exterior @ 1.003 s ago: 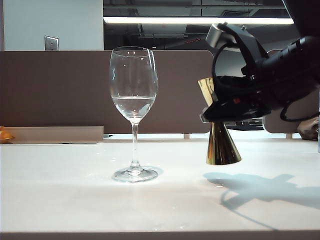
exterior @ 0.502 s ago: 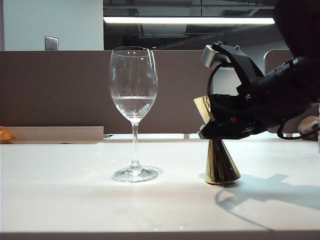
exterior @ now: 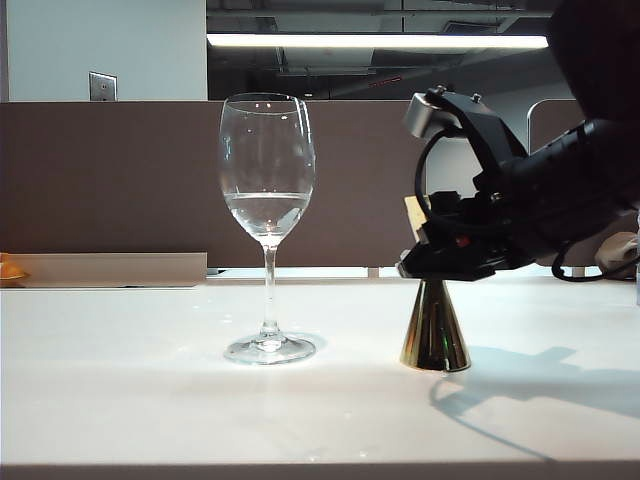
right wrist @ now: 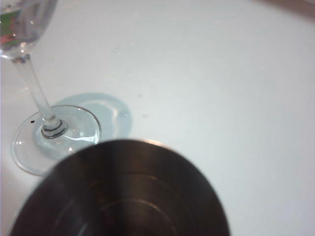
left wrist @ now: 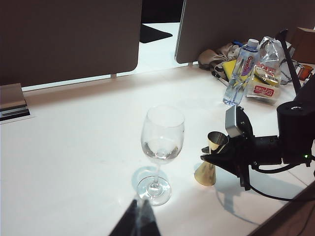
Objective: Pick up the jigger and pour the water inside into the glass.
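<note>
The glass [exterior: 267,160] stands upright on the white table, left of centre, with water [exterior: 266,212] pooled in its bowl. To its right the gold jigger [exterior: 435,330] stands upright, its wide base flat on the table. My right gripper [exterior: 430,262] sits level around the jigger's narrow waist, and the fingers are a little open. In the left wrist view the glass [left wrist: 162,130], the jigger [left wrist: 206,172] and the right gripper [left wrist: 214,158] appear together. The right wrist view shows the jigger's dark upper cup [right wrist: 123,191] close up and the glass's stem [right wrist: 37,98]. My left gripper [left wrist: 139,209] hangs shut, short of the glass's foot.
A plastic water bottle [left wrist: 238,73], snack packets [left wrist: 263,83] and a grey bundle [left wrist: 216,56] lie at the table's far right corner. A brown partition [exterior: 100,180] runs behind the table. The right arm's cables [left wrist: 275,194] trail near the front edge.
The jigger has come down from hanging tilted above the table to standing upright on it. My right gripper sank with it. The glass and the left arm have not moved.
</note>
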You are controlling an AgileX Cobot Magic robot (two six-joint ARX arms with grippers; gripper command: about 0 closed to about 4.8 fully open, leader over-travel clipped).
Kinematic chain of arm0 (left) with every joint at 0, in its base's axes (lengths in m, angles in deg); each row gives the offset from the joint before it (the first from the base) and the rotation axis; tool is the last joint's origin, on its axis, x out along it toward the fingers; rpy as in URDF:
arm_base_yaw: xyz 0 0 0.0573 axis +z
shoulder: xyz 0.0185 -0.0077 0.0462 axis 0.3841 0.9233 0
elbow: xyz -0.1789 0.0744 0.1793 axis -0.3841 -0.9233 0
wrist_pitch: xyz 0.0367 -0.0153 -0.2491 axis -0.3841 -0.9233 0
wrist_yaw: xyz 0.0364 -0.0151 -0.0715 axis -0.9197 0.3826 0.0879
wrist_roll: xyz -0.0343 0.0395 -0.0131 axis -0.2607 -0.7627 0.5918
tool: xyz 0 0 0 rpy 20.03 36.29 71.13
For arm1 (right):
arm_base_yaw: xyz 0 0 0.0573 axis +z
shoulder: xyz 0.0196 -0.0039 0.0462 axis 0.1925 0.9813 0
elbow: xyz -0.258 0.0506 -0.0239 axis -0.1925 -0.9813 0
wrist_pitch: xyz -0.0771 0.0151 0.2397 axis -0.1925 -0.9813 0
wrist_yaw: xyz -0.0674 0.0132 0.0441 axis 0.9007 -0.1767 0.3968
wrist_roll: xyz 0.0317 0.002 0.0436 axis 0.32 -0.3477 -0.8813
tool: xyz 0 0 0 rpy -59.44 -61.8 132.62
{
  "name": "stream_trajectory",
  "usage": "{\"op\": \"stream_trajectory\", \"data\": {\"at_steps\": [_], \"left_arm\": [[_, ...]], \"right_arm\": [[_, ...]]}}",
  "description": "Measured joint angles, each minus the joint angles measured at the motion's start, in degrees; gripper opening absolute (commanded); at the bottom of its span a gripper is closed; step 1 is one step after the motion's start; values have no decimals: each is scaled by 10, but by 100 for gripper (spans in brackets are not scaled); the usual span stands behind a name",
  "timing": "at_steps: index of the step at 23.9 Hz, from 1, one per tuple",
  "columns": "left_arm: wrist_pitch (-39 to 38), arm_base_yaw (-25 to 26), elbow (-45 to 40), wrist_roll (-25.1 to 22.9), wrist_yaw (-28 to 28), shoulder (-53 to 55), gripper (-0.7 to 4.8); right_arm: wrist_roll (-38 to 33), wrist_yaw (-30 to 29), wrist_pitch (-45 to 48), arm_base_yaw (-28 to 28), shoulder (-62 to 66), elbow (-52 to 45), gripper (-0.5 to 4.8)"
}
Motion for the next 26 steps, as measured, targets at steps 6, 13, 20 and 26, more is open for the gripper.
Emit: {"op": "stream_trajectory", "data": {"at_steps": [6, 13, 20, 26], "left_arm": [[0, 0, 0, 0, 0, 0, -3], [0, 0, 0, 0, 0, 0, -3], [0, 0, 0, 0, 0, 0, -2], [0, 0, 0, 0, 0, 0, -3]], "right_arm": [[0, 0, 0, 0, 1, 0, 285], [-1, 7, -16, 0, -34, 0, 362], [-1, 17, -136, 0, -140, 0, 361], [-1, 34, -212, 0, -252, 0, 360]]}}
